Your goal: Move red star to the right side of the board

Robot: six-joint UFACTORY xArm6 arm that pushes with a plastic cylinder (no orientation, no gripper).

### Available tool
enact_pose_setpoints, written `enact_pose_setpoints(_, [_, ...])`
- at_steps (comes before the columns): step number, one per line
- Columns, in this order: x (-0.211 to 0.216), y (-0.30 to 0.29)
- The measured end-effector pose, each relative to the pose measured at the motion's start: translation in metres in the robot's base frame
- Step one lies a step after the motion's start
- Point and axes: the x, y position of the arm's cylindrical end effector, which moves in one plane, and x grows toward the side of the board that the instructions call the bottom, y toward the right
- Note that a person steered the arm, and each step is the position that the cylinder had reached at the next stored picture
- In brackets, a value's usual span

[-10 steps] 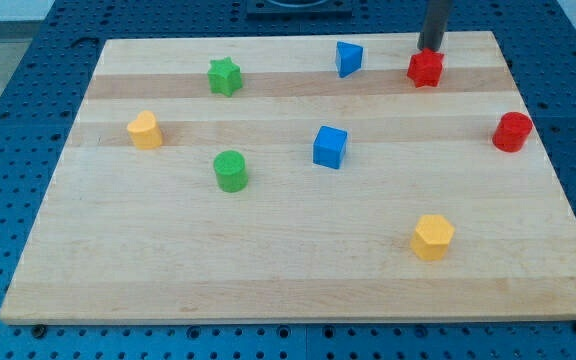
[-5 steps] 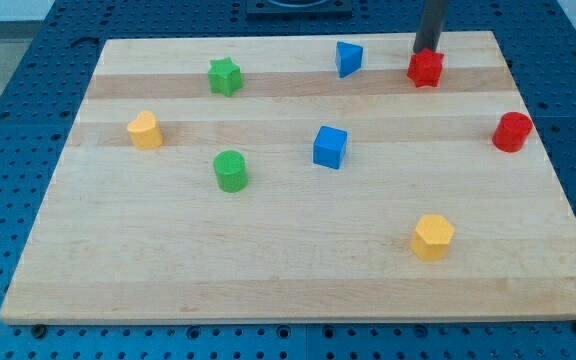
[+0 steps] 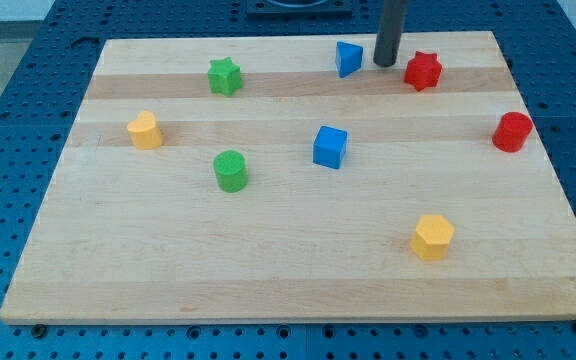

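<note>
The red star sits near the board's top edge, right of centre. My tip is just to the star's left, a small gap away, between it and a blue block. The rod rises straight up out of the view's top.
A red cylinder stands near the board's right edge. A blue cube is mid-board. A green star and a green cylinder are at the left, with a yellow block farther left. A yellow hexagonal block is at the lower right.
My tip has moved left from just above the red star to the star's left side. The star has shifted slightly left and toward the front, turning a little; the other blocks have not moved.
</note>
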Motion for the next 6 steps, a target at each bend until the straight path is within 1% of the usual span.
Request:
enact_pose_setpoints(1, [0.001,-0.002])
enact_pose_setpoints(3, [0.001,0.032])
enact_pose_setpoints(5, [0.019,0.040])
enact_pose_setpoints(6, [0.020,0.044])
